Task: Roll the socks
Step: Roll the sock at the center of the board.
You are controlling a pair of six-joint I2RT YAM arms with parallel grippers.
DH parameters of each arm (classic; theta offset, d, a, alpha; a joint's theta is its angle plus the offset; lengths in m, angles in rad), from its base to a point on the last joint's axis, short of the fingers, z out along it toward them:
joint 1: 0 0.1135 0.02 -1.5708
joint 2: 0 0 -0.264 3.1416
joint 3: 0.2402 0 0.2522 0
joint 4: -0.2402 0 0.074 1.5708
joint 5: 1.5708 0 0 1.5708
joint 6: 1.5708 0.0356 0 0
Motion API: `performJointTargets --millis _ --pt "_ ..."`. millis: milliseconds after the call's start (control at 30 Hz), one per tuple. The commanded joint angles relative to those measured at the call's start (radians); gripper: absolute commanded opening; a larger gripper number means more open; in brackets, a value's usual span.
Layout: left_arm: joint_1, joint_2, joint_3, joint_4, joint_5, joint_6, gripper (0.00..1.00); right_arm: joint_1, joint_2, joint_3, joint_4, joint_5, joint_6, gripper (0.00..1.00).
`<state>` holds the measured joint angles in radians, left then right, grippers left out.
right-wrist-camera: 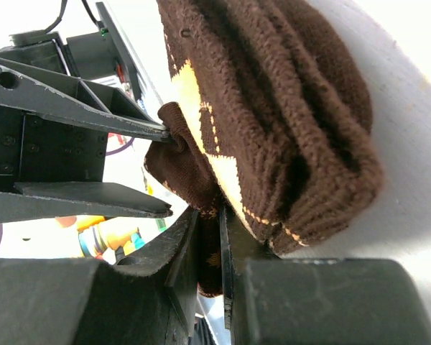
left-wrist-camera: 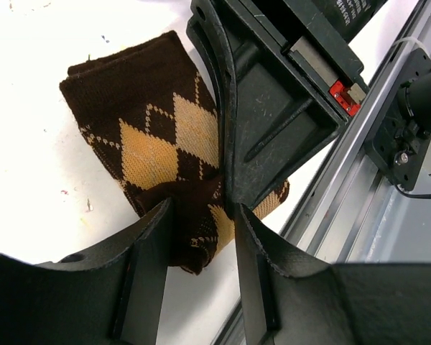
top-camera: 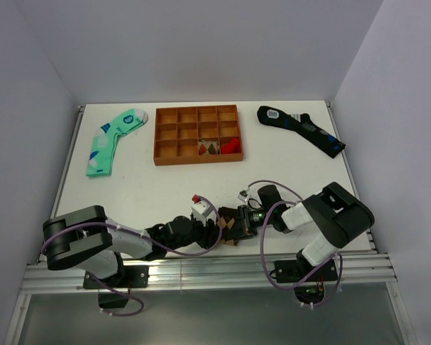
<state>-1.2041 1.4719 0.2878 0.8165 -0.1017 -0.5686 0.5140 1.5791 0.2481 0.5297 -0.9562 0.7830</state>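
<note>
One pair of brown argyle knitted socks (left-wrist-camera: pixel 151 136) is bundled at the near edge of the white bench (top-camera: pixel 165 187), between two grippers. A loose fold is being closed on by the left gripper (left-wrist-camera: pixel 201 215). Another edge is pinched by the right gripper (right-wrist-camera: pixel 210 230), which is closed tight. One mint-green patched sock (top-camera: pixel 113 140), one black-navy sock (top-camera: pixel 302 129) and one orange twelve-compartment tray (top-camera: pixel 156 136) are seen well apart at the back.

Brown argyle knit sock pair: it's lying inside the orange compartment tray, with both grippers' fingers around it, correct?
Not inside the tray. The brown argyle knit sock pair lies on the white table at its near edge, well short of the orange compartment tray, as the top external view shows. The left gripper and right gripper do each have fingers around it.
</note>
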Motion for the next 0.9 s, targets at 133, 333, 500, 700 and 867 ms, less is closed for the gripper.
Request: performJointTargets --millis 133,333,500,700,867 --pt "0.006 0.048 -0.009 0.049 0.040 -0.024 0.45 -0.025 -0.013 -0.006 -0.073 0.065 -0.047 0.12" --pt "0.012 0.088 0.007 0.043 0.010 -0.025 0.43 -0.025 -0.011 -0.006 -0.068 0.059 -0.048 0.12" --pt "0.017 0.120 0.007 0.050 -0.018 -0.037 0.43 -0.026 -0.011 -0.006 -0.065 0.057 -0.047 0.12" --pt "0.020 0.153 0.008 0.062 -0.013 -0.048 0.43 -0.031 -0.010 -0.003 -0.069 0.057 -0.048 0.12" --pt "0.028 0.183 -0.002 0.084 -0.010 -0.070 0.41 -0.037 -0.018 -0.004 -0.073 0.062 -0.050 0.12"
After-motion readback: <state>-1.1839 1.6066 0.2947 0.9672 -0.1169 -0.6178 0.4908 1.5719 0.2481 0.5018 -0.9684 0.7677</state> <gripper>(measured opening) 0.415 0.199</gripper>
